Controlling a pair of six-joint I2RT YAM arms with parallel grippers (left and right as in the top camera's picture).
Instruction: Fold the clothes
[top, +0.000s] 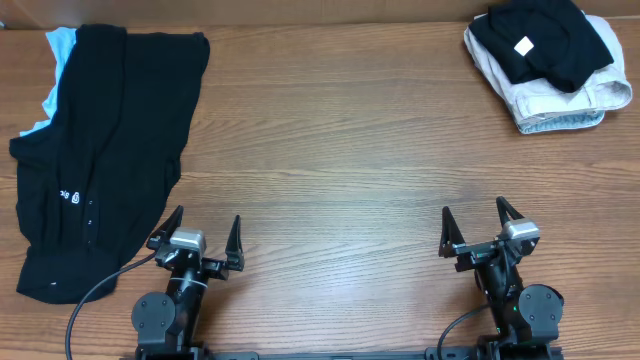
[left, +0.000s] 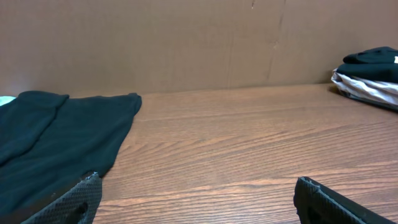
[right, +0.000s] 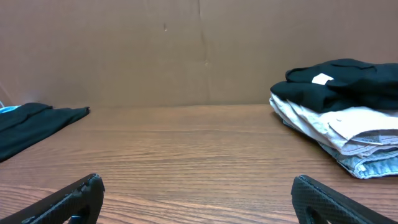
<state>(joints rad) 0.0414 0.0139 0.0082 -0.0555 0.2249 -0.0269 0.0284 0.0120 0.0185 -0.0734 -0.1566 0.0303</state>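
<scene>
Your left pincer and right pincer sit released at frame bottom, brown wooden surface between them, with the limp black fabric garment edging near the left.

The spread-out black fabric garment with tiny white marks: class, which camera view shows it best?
The overhead view: the spread-out black fabric garment lies whole there, its white marks visible. The left wrist view shows only one end, low and flat; the right wrist view just a distant sliver.
</scene>
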